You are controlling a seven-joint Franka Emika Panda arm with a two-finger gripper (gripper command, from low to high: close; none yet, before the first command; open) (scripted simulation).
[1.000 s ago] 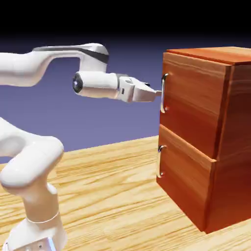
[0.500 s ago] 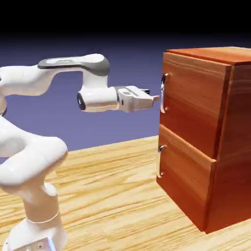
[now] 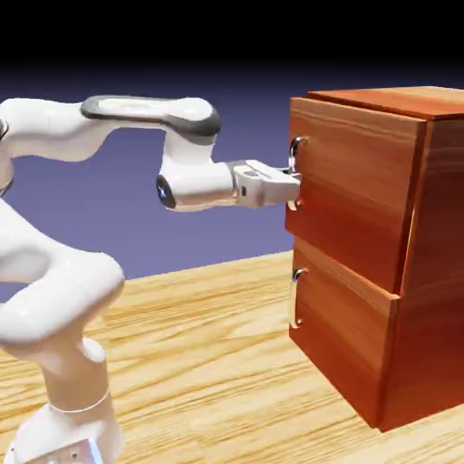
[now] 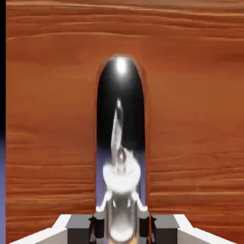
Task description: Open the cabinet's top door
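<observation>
The white arm's gripper (image 3: 292, 186) is clamped on the handle (image 4: 121, 143), a curved strip of mirror-bright silver that fills the gap between the two grey fingertips (image 4: 81, 228) in the hand view. Behind it spreads the top door (image 3: 349, 195), smooth reddish-brown wood with horizontal grain, standing slightly out from the cabinet (image 3: 435, 263) front. The cabinet is a tall box on the pale wood table (image 3: 208, 362), with two stacked panels and two silver handles; the lower panel (image 3: 340, 340) sits flush.
</observation>
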